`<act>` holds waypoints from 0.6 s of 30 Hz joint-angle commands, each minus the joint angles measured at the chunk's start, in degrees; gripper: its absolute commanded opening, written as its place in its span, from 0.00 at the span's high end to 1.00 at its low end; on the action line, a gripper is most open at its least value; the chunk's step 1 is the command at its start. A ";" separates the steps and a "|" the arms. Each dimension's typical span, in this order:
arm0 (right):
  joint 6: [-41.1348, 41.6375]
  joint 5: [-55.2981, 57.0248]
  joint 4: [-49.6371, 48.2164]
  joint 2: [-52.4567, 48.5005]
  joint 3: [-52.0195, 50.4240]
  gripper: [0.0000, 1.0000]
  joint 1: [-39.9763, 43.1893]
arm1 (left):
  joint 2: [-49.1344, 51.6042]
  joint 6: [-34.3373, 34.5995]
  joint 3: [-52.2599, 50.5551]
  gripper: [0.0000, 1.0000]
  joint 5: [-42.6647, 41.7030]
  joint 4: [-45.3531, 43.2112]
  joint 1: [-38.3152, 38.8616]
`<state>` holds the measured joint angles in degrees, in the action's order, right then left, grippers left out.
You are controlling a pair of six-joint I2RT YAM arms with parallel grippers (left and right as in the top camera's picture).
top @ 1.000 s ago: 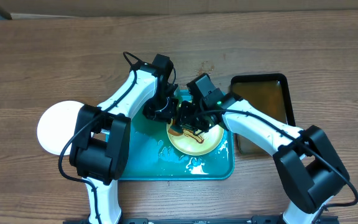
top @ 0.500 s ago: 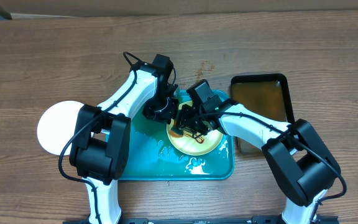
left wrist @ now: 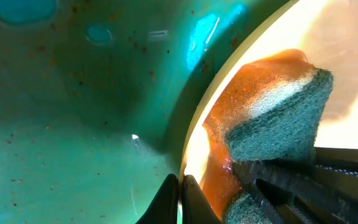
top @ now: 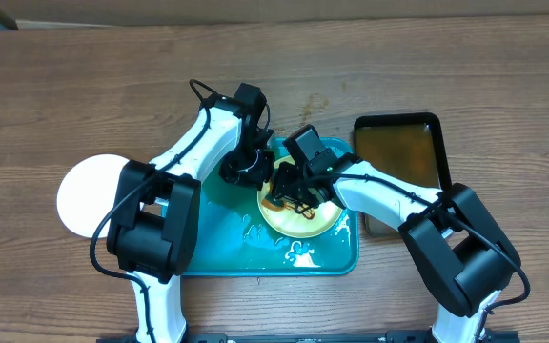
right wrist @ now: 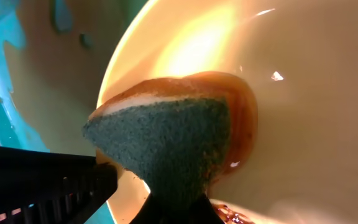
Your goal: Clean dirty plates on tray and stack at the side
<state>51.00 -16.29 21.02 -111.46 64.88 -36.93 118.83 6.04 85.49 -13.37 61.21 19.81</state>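
Resting on one wooden table point(top: 65, 95): one turquoise tray point(top: 227, 238), foamy; one black tray point(top: 398, 122) of brown water at right. Two plates visible: white plate point(top: 89, 195) on table left of turquoise tray, pale plate point(top: 320, 221) inside it, sauce-smeared. Left gripper point(left wrist: 180, 200) fingers pinch pale plate's rim. Right gripper point(top: 292, 191) fingers clamp one sponge point(right wrist: 166, 143) against pale plate. Versus half second ago: right gripper and sponge slightly nearer left rim; left gripper unmoved.
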 commanded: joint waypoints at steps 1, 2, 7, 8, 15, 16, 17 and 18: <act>0.02 2.82 2.34 -2.89 -0.57 0.96 -0.66 | -0.66 0.85 -0.28 0.96 -0.24 0.33 0.15; 0.04 2.82 3.10 -3.23 -0.57 0.96 -0.70 | -0.66 0.85 -0.28 0.96 -0.22 0.42 0.15; 0.02 4.28 6.51 -3.37 -0.55 0.96 -0.68 | -0.66 0.83 -0.28 0.96 -0.17 0.15 0.15; 0.02 4.31 7.19 -3.37 -0.55 0.96 -0.55 | -0.66 0.83 -0.28 0.96 -0.17 0.00 0.15; -0.20 4.31 9.55 -3.37 -0.55 0.96 -0.24 | -0.39 0.83 -0.31 0.96 -0.17 -0.85 0.15; -0.20 4.39 9.97 -3.37 -0.55 0.96 -0.24 | -0.22 0.83 -0.48 0.96 -0.15 -1.16 0.15; -0.17 4.81 10.51 -3.37 -0.55 0.96 -0.22 | -0.15 0.81 -0.81 0.96 -0.13 -1.57 0.15; -0.17 5.46 11.23 -3.37 -0.55 0.96 -0.20 | -0.09 0.83 -1.27 0.96 -0.07 -2.01 0.15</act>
<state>50.92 -15.94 28.93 -111.77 66.92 -37.21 118.83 6.02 85.34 -13.93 60.38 19.90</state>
